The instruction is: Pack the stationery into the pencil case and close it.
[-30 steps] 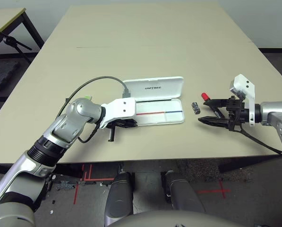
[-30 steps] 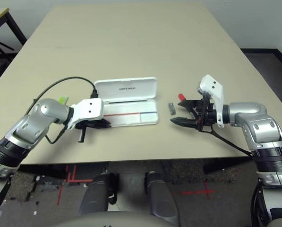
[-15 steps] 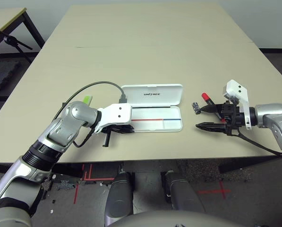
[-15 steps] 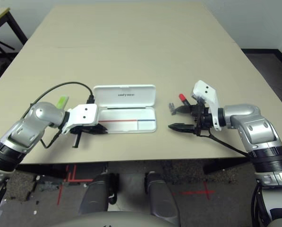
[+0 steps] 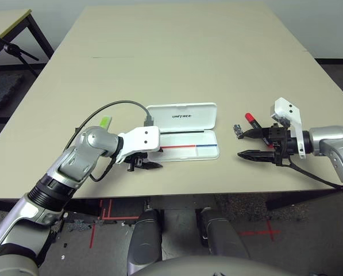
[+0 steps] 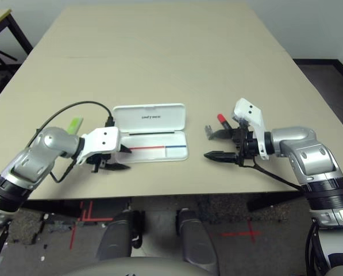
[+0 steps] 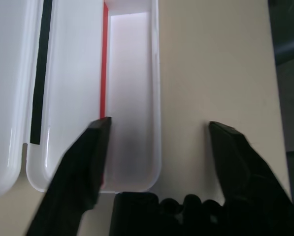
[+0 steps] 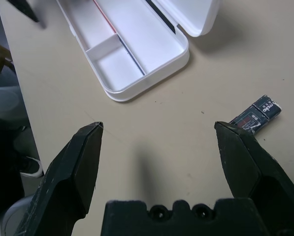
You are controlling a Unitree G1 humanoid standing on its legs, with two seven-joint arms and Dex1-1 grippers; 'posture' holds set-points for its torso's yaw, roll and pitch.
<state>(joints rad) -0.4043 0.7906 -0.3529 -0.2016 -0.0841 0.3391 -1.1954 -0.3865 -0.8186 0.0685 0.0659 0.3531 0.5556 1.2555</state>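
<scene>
Nearest to the robot, the left gripper [image 5: 143, 165] has just sprung wide: a second ago its fingers were pinched together by the near left corner of the pencil case [image 5: 182, 133], and now they stand spread, one over that end of the tray and one over bare worktop [image 5: 177, 63]. Nothing sits between them, so my read is that the left arm has finished whatever steadying or nudging it was doing on the case. The case itself has slid a touch toward nine o'clock compared with a second ago and lies open, lid [image 5: 181, 115] folded back toward twelve o'clock, tray with its red and blue line facing up and, as far as I can see, with nothing in it.

Over at three o'clock, the right gripper [image 5: 247, 143] stays wide and empty, hovering low, pointing at the case. Just past its far fingertip lies the small eraser [image 5: 237, 131], and beside that the marker's red cap [image 5: 250, 118] pokes out behind the hand. The eraser looks the likeliest first pick.

Out at nine o'clock of the case, the lime-green stick [image 5: 105, 122] peeks from behind the left forearm, well clear of the tray.

All three items are still on the worktop, so packing has barely begun.
</scene>
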